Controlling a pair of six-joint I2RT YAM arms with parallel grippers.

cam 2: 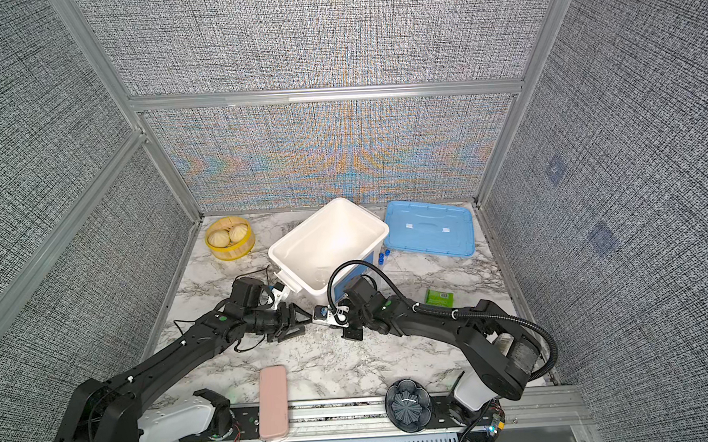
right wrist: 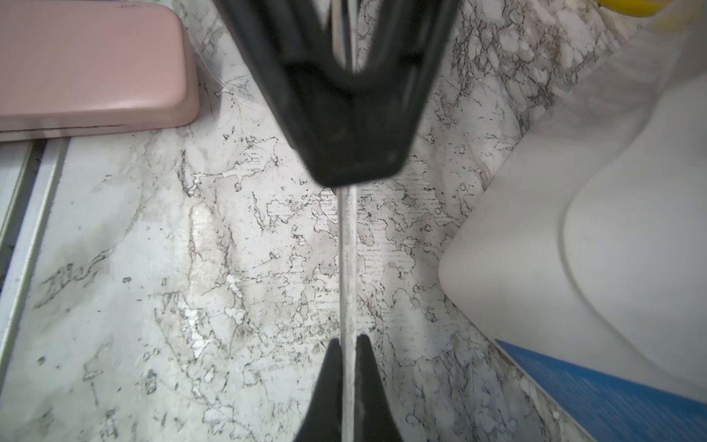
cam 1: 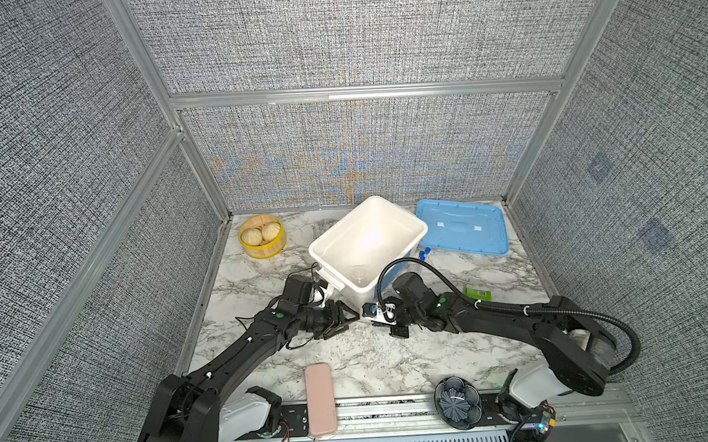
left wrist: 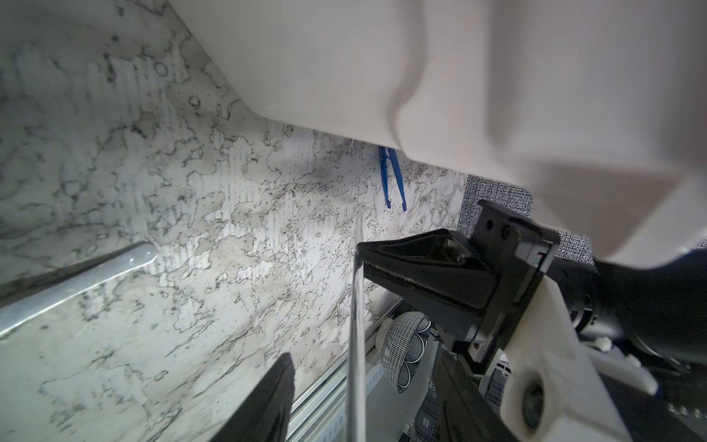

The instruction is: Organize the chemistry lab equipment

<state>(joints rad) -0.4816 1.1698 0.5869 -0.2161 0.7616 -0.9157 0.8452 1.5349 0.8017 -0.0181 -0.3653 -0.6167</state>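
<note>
My right gripper [right wrist: 348,346] is shut on the thin white rod [right wrist: 348,264], holding it level above the marble. The rod's far end lies between the fingers of my left gripper [left wrist: 357,398], which stands open around it with a gap on each side. In both top views the two grippers [cam 1: 349,318] [cam 1: 367,312] meet tip to tip in front of the white bin [cam 1: 316,249]. A small clear glass vessel [cam 1: 359,272] sits inside the bin. Blue tweezers [left wrist: 392,180] lie by the bin's corner. Blue-capped tubes [cam 1: 424,253] stand to the right of the bin. Grey metal tweezers [left wrist: 76,281] lie on the table.
A blue lid [cam 1: 461,229] lies at the back right and a yellow steamer basket [cam 1: 261,237] at the back left. A long pink case [cam 1: 320,398] and a dark bowl [cam 1: 457,401] sit at the front edge. A green packet [cam 1: 477,293] lies beside the right arm.
</note>
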